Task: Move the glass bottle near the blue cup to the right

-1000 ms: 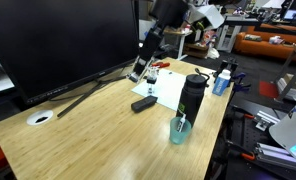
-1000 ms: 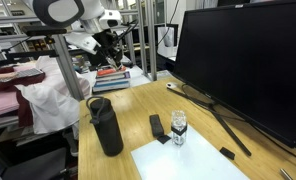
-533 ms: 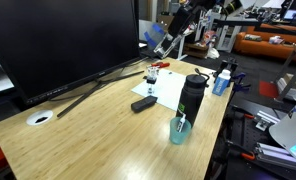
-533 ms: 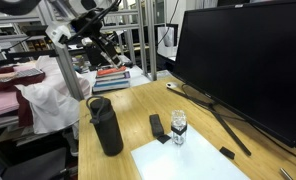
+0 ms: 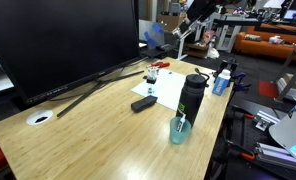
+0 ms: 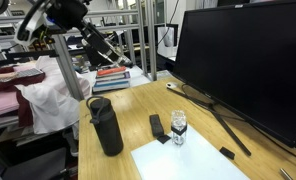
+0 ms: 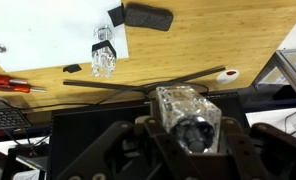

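In the wrist view my gripper [image 7: 188, 128] is shut on a small clear faceted glass bottle [image 7: 186, 112], seen end-on between the fingers. The gripper is high above the black flask's side of the table in both exterior views [image 5: 181, 33] [image 6: 106, 48]. The teal-blue cup [image 5: 178, 131] stands near the table's front edge, beside the tall black flask [image 5: 193, 95]. A small pale shape shows at the cup's rim; I cannot tell what it is. Another small glass bottle [image 5: 151, 74] [image 6: 178, 128] [image 7: 103, 62] stands on the white paper [image 5: 168, 90], far below the gripper.
A black remote-like bar [image 5: 143, 103] [image 7: 148, 17] lies by the paper. A big monitor [image 5: 58, 40] fills the back of the table. A blue-and-white bottle [image 5: 223, 80], a red screwdriver [image 7: 8, 85] and a white ring [image 5: 40, 117] sit on the wood.
The arm has risen a little from already high above the table and swung away toward the black flask's side. The standing bottle, cup and flask have not moved.
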